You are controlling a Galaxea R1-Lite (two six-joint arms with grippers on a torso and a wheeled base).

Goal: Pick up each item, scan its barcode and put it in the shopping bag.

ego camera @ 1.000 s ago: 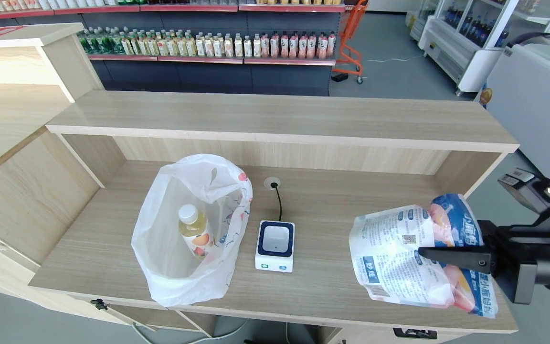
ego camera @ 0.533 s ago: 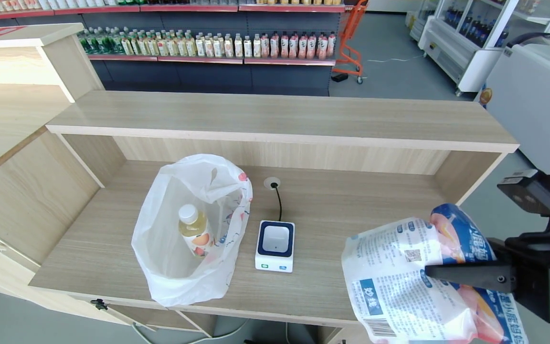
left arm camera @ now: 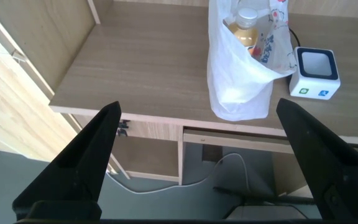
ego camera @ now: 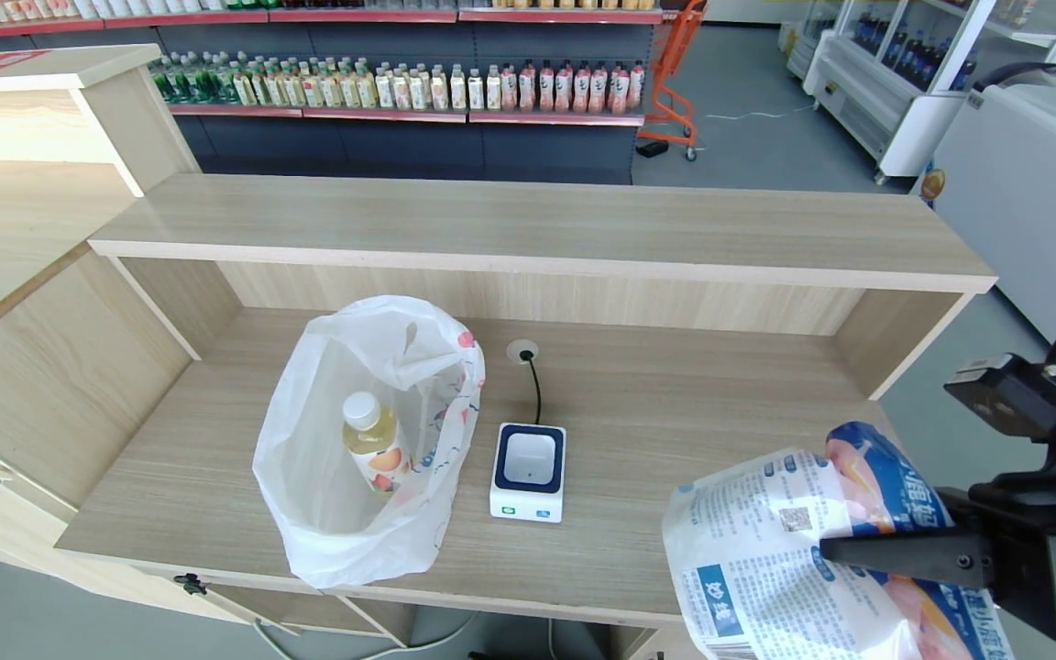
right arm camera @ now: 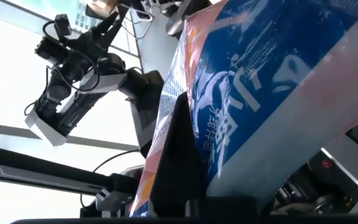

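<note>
The shopping bag (ego camera: 372, 440), thin white plastic w/ a small print, stood on the counter (ego camera: 675, 394) left of centre, mouth gaping open upward and toward the robot. Inside it was one bottle (ego camera: 372, 446), upright, w/ a white cap, pale yellow drink and a fruit-print label, leaning close to the bag's right wall. Nothing else could be made out in the bag. From the left wrist view the bag (left arm camera: 241, 68) sagged at the counter's (left arm camera: 148, 68) front edge, w/ the bottle (left arm camera: 247, 22) showing through the mouth.

Just beside the bag, on its right, sat the scanner (ego camera: 529, 471): a white box w/ a dark blue frame round its window, facing up. Its black cable (ego camera: 535, 390) ran back to a round hole in the counter. The scanner (left arm camera: 316, 73) and bag looked almost touching, but contact could not be confirmed.

The right gripper (ego camera: 835, 553) was clamped on a snack packet (ego camera: 766, 559), one black finger (ego camera: 904, 555) lying across its face. The packet, white back w/ print and blue/pink front, hung in the air at the counter's near right corner, well apart from the scanner, its lower part cut off by the frame edge. In the right wrist view the packet (right arm camera: 260, 93) sat right up against the lens w/ a dark finger (right arm camera: 179, 162) pressed on it.

The left gripper (left arm camera: 199, 109) hung off the counter's front, fingers (left arm camera: 98, 155) spread wide, holding nothing.
</note>
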